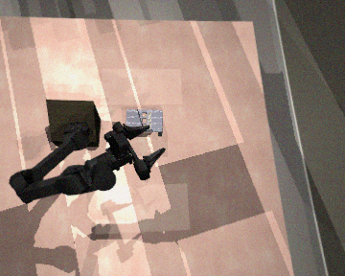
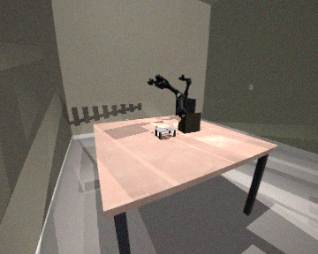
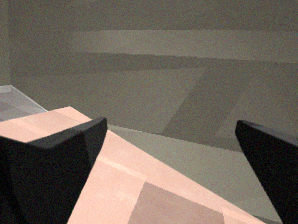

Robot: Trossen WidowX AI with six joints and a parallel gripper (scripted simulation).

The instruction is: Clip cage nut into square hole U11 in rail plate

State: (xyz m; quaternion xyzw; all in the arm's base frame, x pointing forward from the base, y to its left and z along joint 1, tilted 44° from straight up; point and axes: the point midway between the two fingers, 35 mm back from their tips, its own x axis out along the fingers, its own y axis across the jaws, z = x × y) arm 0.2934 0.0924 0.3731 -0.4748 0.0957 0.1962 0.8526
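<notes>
Single arm raised well above table (image 1: 214,96) (image 2: 179,163), bent at its joints, forearm reaching outward. Gripper (image 1: 156,139) (image 2: 149,82) (image 3: 170,124) spread wide, nothing between the fingers; both fingertips visible in wrist view, well apart. Arm's links dark, black.

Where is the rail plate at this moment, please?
In the top view, the rail plate is on the table, right of the dark block, partly below the open gripper in the picture.
</notes>
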